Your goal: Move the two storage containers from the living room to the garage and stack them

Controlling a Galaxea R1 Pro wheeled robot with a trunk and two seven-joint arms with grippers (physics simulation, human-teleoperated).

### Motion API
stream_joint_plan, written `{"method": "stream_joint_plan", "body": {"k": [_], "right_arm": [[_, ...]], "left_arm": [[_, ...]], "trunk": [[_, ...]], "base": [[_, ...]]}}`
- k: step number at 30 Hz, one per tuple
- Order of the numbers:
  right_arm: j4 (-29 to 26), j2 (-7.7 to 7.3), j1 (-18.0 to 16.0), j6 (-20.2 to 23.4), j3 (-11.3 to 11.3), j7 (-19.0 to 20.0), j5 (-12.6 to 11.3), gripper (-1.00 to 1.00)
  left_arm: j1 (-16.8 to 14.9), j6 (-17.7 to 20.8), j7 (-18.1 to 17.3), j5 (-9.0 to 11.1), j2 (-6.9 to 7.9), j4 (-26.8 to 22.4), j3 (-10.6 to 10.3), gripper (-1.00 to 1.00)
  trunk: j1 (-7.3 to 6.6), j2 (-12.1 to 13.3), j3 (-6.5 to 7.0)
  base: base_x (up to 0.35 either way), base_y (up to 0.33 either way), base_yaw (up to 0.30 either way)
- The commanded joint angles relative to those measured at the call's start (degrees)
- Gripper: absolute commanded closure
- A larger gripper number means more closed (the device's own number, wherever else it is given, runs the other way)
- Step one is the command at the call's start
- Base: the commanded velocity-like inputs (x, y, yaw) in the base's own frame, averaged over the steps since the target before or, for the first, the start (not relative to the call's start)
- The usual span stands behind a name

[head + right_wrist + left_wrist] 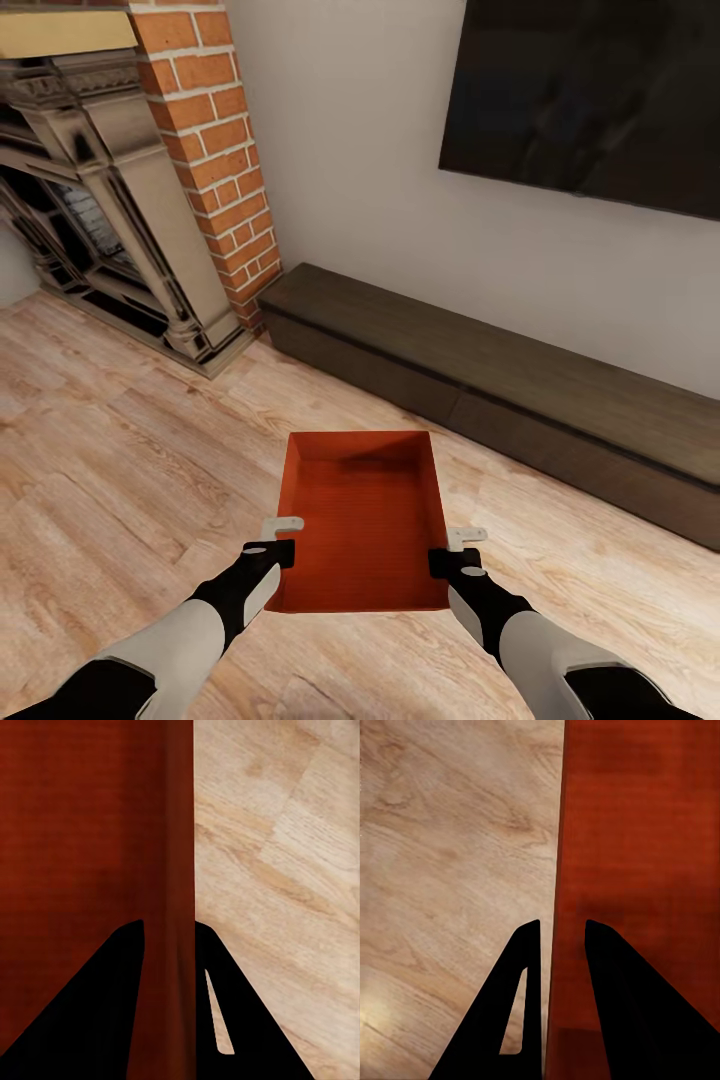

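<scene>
Left tool (283,540): gripping the bin's (365,520) left wall, one finger (521,997) outside, one inside.
Right tool (455,550): clamping the right wall (180,870) likewise.
Bin: sitting between both tools over the wood floor (120,450), near the dark cabinet (520,400).
Room: brick fireplace (215,140) and TV (590,90) showing.

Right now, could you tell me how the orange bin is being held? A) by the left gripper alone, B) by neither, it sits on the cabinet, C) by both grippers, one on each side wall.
C: the left gripper and right gripper each straddle a side wall of the bin.
</scene>
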Motion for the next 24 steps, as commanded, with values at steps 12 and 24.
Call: {"method": "stream_joint_plan", "body": {"k": [12, 24], "right_arm": [[-0.1, 0.07, 0.0, 0.1, 0.3, -0.7, 0.6, 1.0], [-0.1, 0.09, 0.0, 0.1, 0.4, -0.4, 0.5, 1.0]], "left_arm": [[0.0, 0.4, 1.2, -0.3, 0.3, -0.1, -0.1, 1.0], [0.0, 0.4, 1.3, -0.3, 0.3, -0.2, -0.1, 1.0]], "trunk": [[-2.63, 4.8, 2.12], [-4.83, 8.8, 3.91]], "base": [[0.0, 0.0, 0.0], [0.0, 0.0, 0.0]]}}
